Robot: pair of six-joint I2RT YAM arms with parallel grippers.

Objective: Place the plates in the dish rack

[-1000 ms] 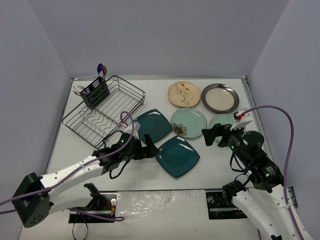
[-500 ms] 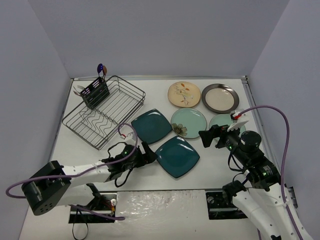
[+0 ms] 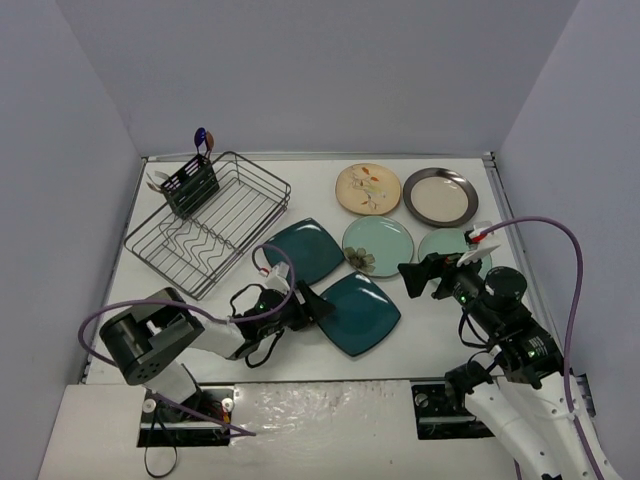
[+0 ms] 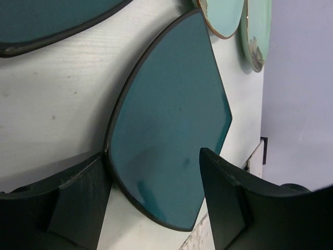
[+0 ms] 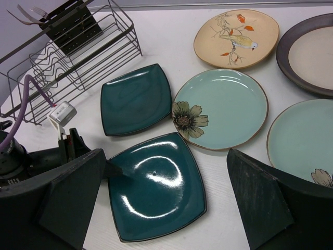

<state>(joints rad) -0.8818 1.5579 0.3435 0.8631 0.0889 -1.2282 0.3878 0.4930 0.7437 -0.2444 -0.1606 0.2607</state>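
Two dark teal square plates lie mid-table, the near one (image 3: 357, 312) (image 5: 156, 187) and the far one (image 3: 305, 250). My left gripper (image 3: 310, 305) (image 4: 153, 153) straddles the near plate's left corner; its jaws stand apart, with one finger against the rim. My right gripper (image 3: 425, 275) (image 5: 164, 156) hovers open above the plates, holding nothing. Behind it lie a flowered mint plate (image 3: 378, 245), a second mint plate (image 3: 445, 243) that it partly hides, a cream floral plate (image 3: 367, 187) and a beige dark-rimmed plate (image 3: 440, 195). No plate is in the black wire dish rack (image 3: 210, 225) at the back left.
A dark cutlery holder (image 3: 190, 185) with utensils stands at the rack's far corner. Grey walls close in the table on three sides. A purple cable loops over each arm.
My left gripper has come down and right to the near teal plate's corner, and its jaws have narrowed around the rim. The right gripper has barely moved.
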